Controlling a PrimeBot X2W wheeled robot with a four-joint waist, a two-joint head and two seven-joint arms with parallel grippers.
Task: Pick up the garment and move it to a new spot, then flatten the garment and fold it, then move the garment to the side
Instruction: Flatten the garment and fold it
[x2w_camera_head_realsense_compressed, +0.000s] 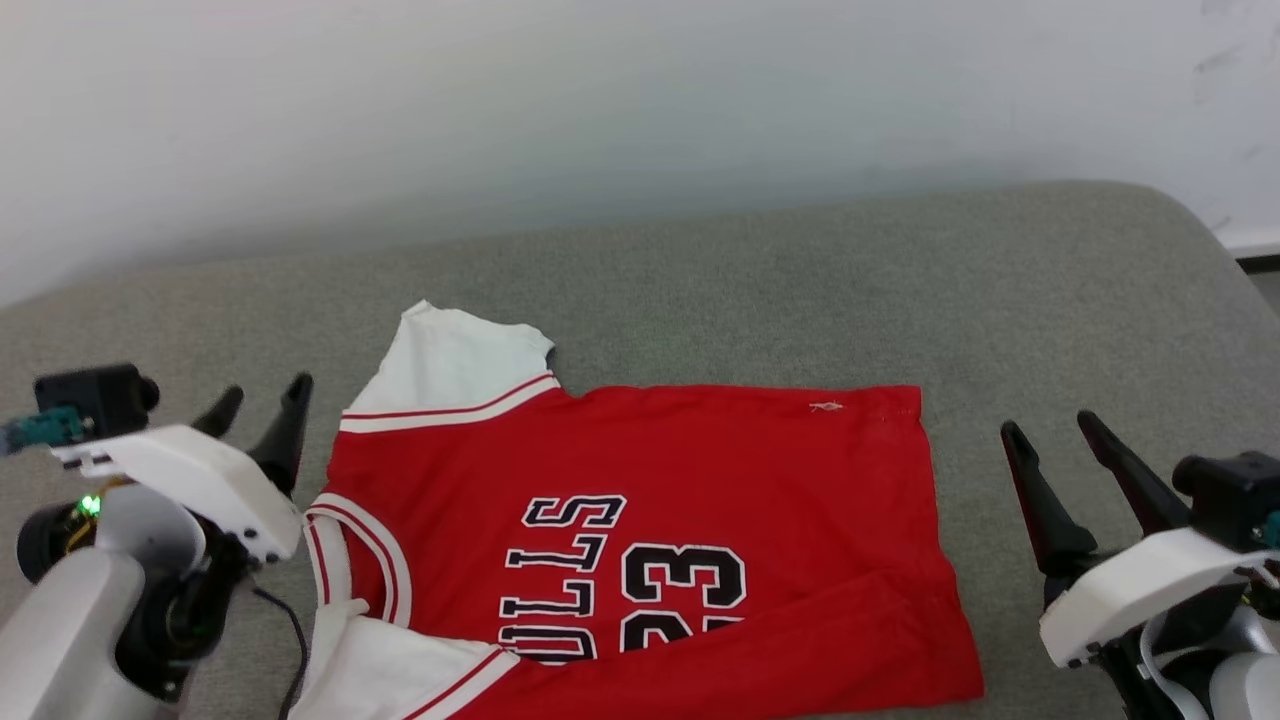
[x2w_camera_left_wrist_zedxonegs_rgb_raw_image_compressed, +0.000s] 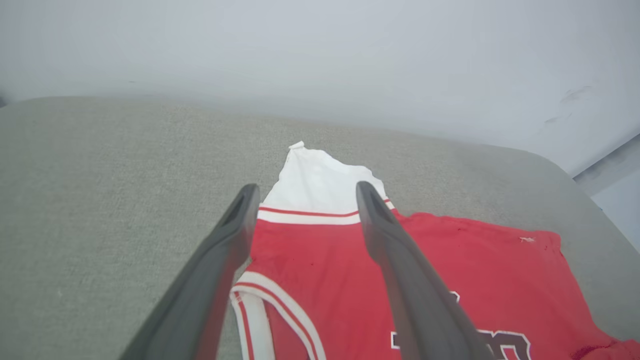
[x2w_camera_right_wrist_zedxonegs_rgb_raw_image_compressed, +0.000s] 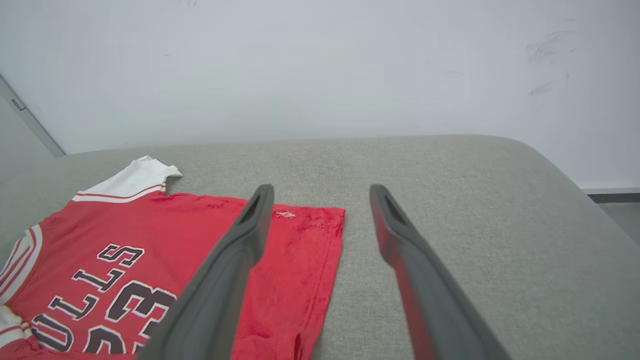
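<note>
Two hands open, empty: left hand (x2w_camera_head_realsense_compressed: 266, 390), right hand (x2w_camera_head_realsense_compressed: 1049, 424). Pinch the garment (x2w_camera_head_realsense_compressed: 680, 470) unevenly and you could skew its fold.

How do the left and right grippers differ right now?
The left gripper stands off the garment's collar end, the right gripper off its hem end. The left's wrist view looks over the white sleeve; the right's over the hem corner and bare cushion. Both are open, holding nothing.

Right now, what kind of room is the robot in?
Probably a plain indoor room, maybe a test space: a grey padded surface stands against a bare white wall, with one red shirt laid on it.
</note>
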